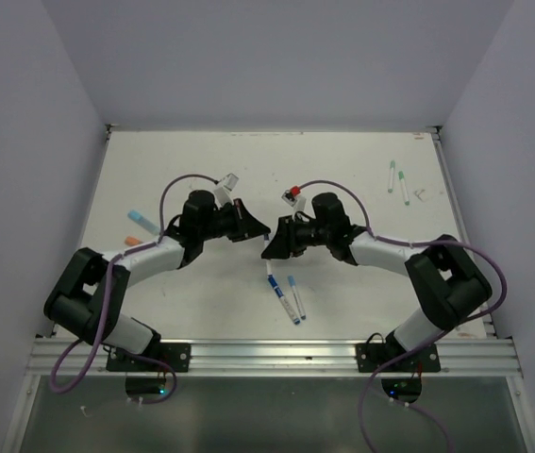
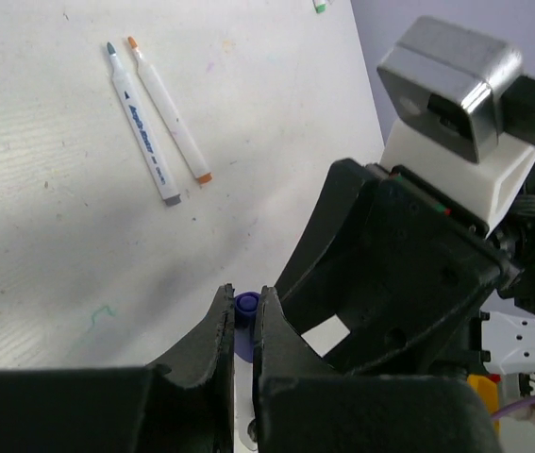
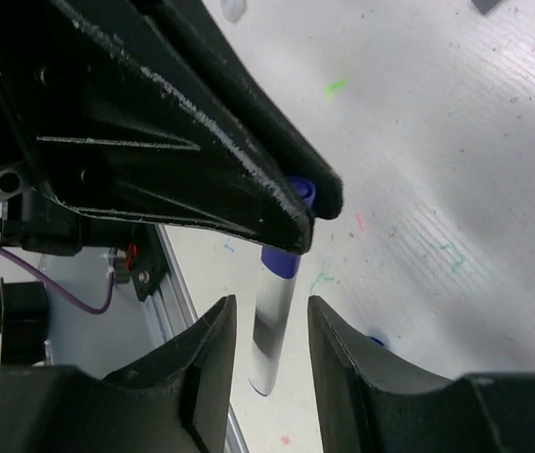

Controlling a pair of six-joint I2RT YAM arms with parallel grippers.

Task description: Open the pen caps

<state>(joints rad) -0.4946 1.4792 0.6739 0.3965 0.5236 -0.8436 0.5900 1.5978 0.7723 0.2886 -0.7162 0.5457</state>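
Left jaws pinched tight on the blue cap of a pen, held above the counter at mid-table, between the two wrists. The pen's white barrel runs down between the right jaws, which stand partly open with a gap on either side.

Two pens lie side by side on the counter beyond the jaws: grey-tipped pen and orange-tipped pen, nib ends showing. Blue lettering on the grey one's barrel is too small to read.

Loose light-blue cap and orange cap at the left edge. Two green-ended pens lie far right.
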